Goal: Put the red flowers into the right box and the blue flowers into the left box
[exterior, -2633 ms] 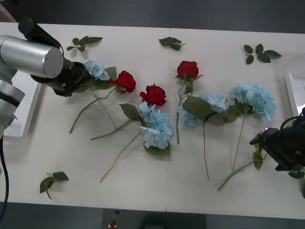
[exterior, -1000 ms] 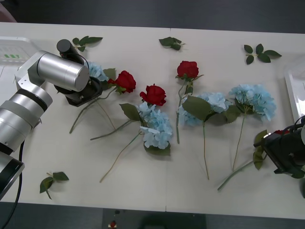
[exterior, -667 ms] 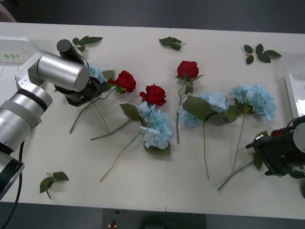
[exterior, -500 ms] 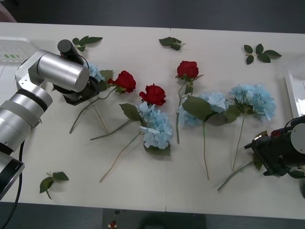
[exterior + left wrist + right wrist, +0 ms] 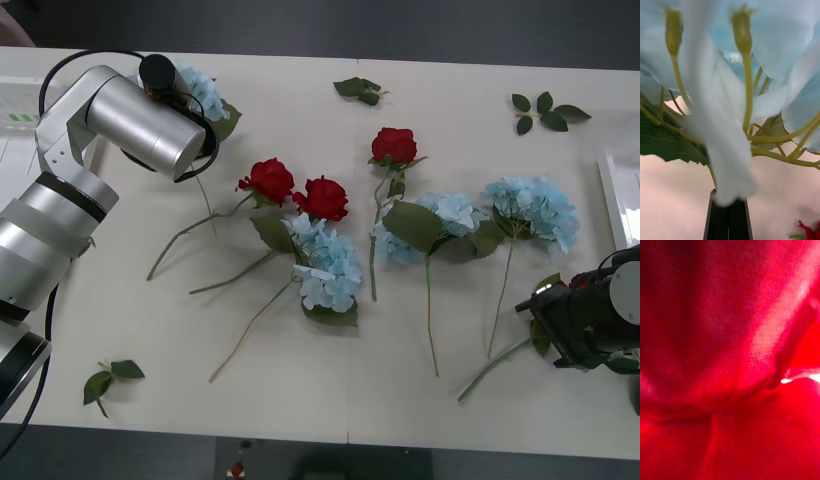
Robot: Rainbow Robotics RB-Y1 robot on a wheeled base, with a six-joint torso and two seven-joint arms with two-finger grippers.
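Left gripper [image 5: 178, 88] at about 10 o'clock on the surface [image 5: 330, 400], lifted, carrying a blue flower [image 5: 200, 88]; its stem hangs down toward the surface. In the left wrist view the black fingers [image 5: 728, 219] are pressed together at the base of the blue petals, so clenched on that flower's stem just under the head. Left box [image 5: 18, 105] just past 9 o'clock edge, near the arm.

Right gripper [image 5: 560, 318] at about 4 o'clock, low over the surface; red petals [image 5: 730, 352] sit right against its wrist camera, a speck of red shows at it in the front view. Cannot tell finger state. Right box [image 5: 612, 185] edge at 3 o'clock.

On the surface: three red flowers [image 5: 320, 197] around center-left to 12 o'clock, blue clusters [image 5: 328, 265] center and toward 2–3 o'clock, loose leaf sprigs [image 5: 360, 90].

Handling, judged: light, floppy, heads soft and crushable, stems thin and springy. Best grip is the stem just below the head; low on the stem it would swing.
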